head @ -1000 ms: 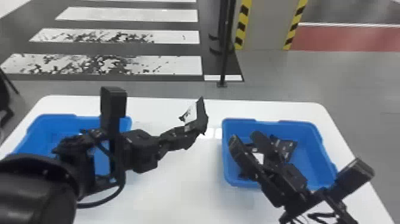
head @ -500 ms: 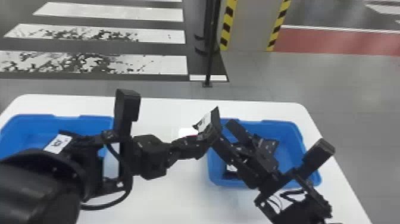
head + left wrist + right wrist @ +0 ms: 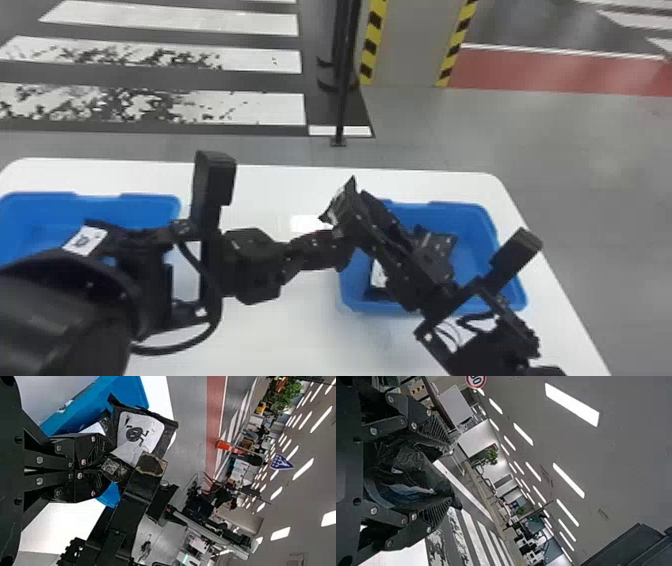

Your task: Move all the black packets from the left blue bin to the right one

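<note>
My left gripper (image 3: pixel 325 242) is between the two bins, shut on a black packet (image 3: pixel 341 201) with a white label. In the left wrist view, the left gripper (image 3: pixel 107 464) pinches an edge of that packet (image 3: pixel 126 451). My right gripper (image 3: pixel 367 212) reaches over the right blue bin (image 3: pixel 430 307) to the same packet. The right wrist view has the right gripper (image 3: pixel 455 469) open, its fingers apart on either side of the crumpled black packet (image 3: pixel 411 473). A labelled packet (image 3: pixel 86 240) lies in the left blue bin (image 3: pixel 125 200), and the right bin holds packets (image 3: pixel 379 274).
Both bins stand on a white table (image 3: pixel 265 330). The left arm crosses over the left bin's near side, and the right arm partly covers the right bin. Beyond the table's far edge stands a thin black pole (image 3: pixel 342 95) on the floor.
The head view has swung rightward. My right gripper has moved from over the right bin to the packet in my left gripper, its fingers now around it. The left gripper has kept its hold.
</note>
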Robot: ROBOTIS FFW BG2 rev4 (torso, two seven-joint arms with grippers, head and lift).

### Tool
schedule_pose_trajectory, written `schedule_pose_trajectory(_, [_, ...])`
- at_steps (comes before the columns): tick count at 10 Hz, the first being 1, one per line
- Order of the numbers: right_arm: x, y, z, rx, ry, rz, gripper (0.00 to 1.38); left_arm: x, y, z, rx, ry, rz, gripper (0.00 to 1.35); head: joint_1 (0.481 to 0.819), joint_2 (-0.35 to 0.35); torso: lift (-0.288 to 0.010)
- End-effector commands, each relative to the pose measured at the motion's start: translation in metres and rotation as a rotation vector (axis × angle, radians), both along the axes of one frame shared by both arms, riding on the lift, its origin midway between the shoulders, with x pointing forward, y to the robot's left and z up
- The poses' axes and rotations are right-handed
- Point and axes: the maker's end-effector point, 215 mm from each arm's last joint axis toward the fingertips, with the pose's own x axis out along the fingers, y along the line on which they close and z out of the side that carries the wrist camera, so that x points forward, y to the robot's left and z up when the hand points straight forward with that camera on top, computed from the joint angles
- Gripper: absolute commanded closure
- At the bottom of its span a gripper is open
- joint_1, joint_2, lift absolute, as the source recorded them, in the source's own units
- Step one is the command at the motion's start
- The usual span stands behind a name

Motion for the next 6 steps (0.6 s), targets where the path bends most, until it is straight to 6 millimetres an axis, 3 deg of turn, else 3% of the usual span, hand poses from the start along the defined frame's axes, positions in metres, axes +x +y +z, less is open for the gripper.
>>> schedule_pose_trajectory(1, [0.000,-0.001,0.001,-0.001,-0.006,-0.005,1.28,-0.001,-0.001,0.001,-0.008,0.000,-0.003,1.21,0.695,-0.140,-0.146])
schedule_pose_trajectory(4, [-0.003,0.001,-0.003,0.001,0.000,0.001,1.28,0.001,0.000,0.006,-0.024,-0.012,0.005,1.21,0.695,-0.142,-0.146])
schedule_pose_trajectory(5, [-0.003,-0.001,-0.003,0.004,0.000,-0.003,1.28,0.004,0.002,0.008,-0.045,-0.021,0.017,1.05,0.695,-0.140,-0.146])
schedule_pose_trajectory(6, [0.001,-0.010,-0.001,-0.003,-0.005,-0.020,1.28,0.006,0.010,0.004,-0.058,-0.010,0.042,0.71,0.695,-0.139,-0.146])
